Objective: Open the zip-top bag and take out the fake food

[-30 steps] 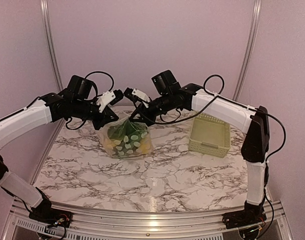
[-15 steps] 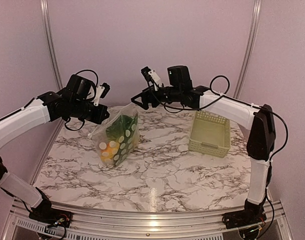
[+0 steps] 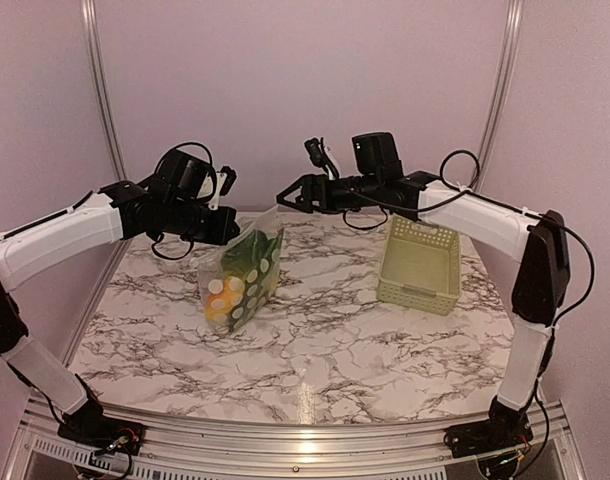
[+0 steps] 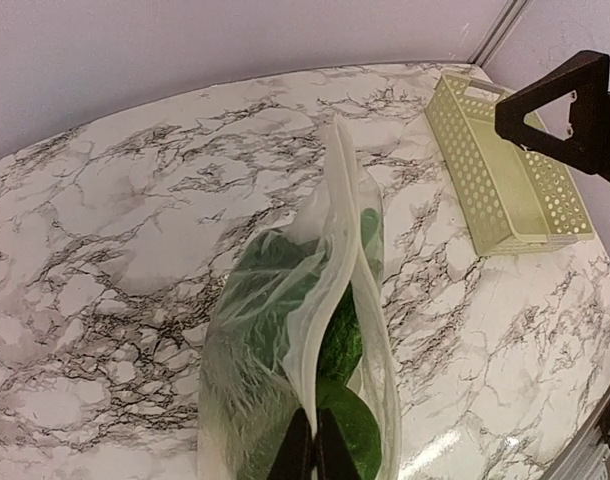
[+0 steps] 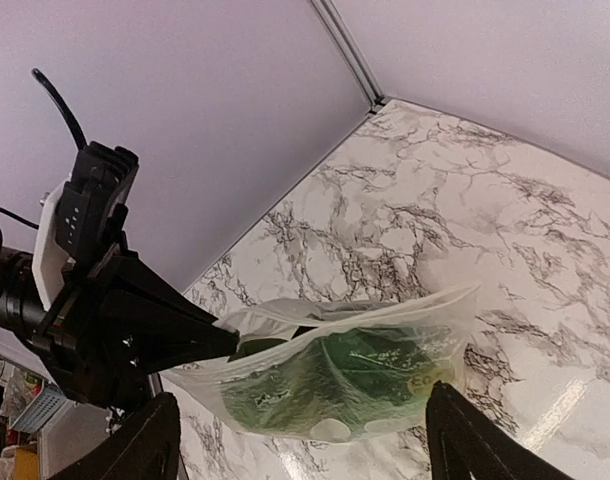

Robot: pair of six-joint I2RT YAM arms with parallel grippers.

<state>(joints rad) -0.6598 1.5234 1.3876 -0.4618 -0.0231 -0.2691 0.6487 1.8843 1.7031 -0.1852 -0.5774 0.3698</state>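
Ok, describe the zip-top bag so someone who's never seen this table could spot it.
On the marble table, look left of centre, below the left gripper pinching its top edge. The zip-top bag is clear, crinkly plastic with green and yellow fake food showing through, unlike the rigid, slotted pale green basket to its right.

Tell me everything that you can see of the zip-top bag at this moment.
The zip-top bag is clear, crinkly plastic, hanging tilted from a top edge that the left tool pinches shut. Inside show green leafy pieces and yellow-orange ones; the bag itself has white spots. Its low end is near the marble table; whether it rests there is unclear. The right tool stands open, apart from it. Whether the zip is open I cannot tell.
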